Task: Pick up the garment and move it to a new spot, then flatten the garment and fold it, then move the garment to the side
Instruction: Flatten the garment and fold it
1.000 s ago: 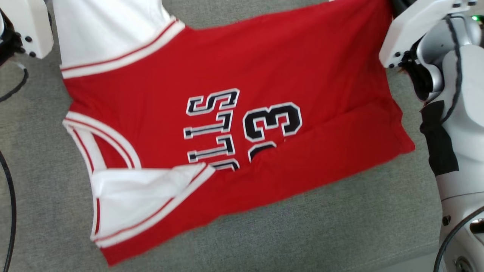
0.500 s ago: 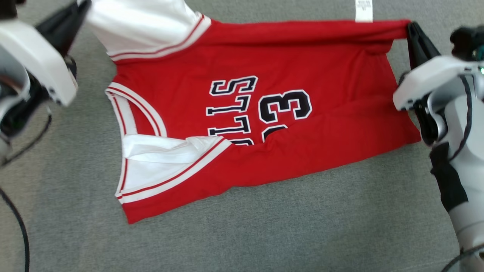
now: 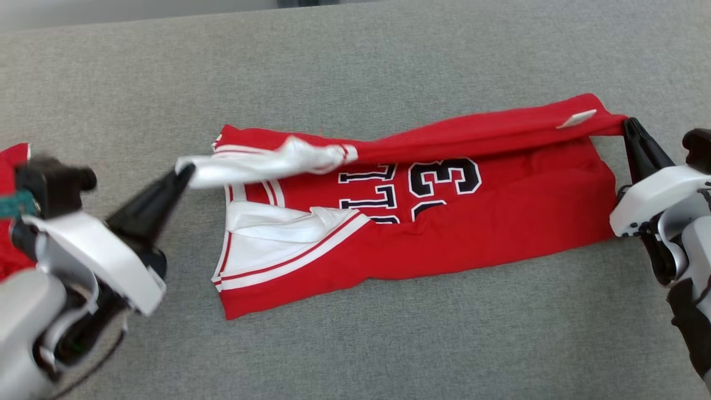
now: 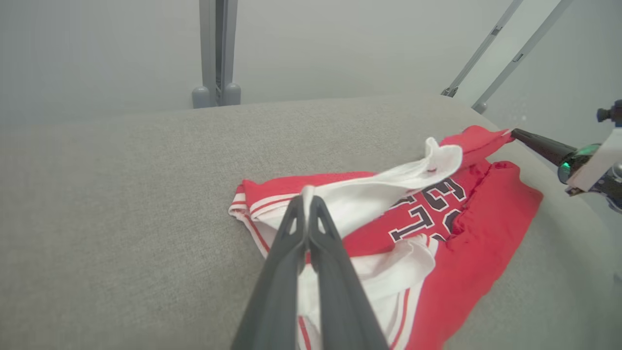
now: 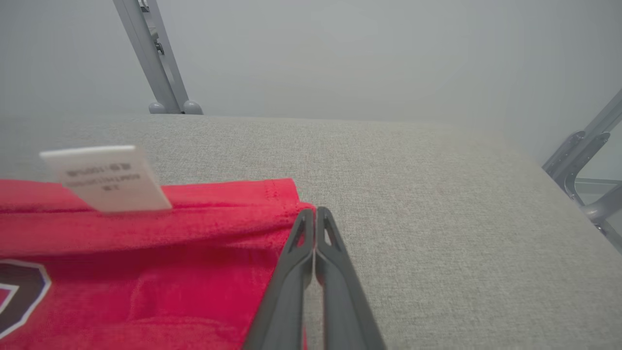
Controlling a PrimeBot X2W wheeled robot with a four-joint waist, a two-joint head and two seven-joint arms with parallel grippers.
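Note:
The garment [image 3: 472, 222] is a red jersey with white trim and a black "33", lying on a grey padded surface [image 3: 389, 344]. Its far edge is lifted and stretched into a band between my two grippers, hanging over the top of the lettering. My left gripper [image 3: 186, 172] is shut on the white shoulder end. In the left wrist view its fingertips [image 4: 307, 201] pinch white cloth of the garment [image 4: 476, 233]. My right gripper [image 3: 626, 125] is shut on the red hem corner, next to a white label [image 3: 577, 118]. The right wrist view shows that gripper [image 5: 315, 212] closed on the garment's hem [image 5: 218, 214].
Another piece of red cloth [image 3: 12, 158] shows at the left edge behind my left arm. Open grey surface lies in front of and beyond the jersey. Grey metal frame legs [image 4: 216, 53] stand past the surface's far edge, with more at the right [image 5: 583, 160].
The head camera has shifted, so the jersey looks smaller and lower. Both grippers have carried the held far edge over the jersey's body, and it now covers the top of the lettering.

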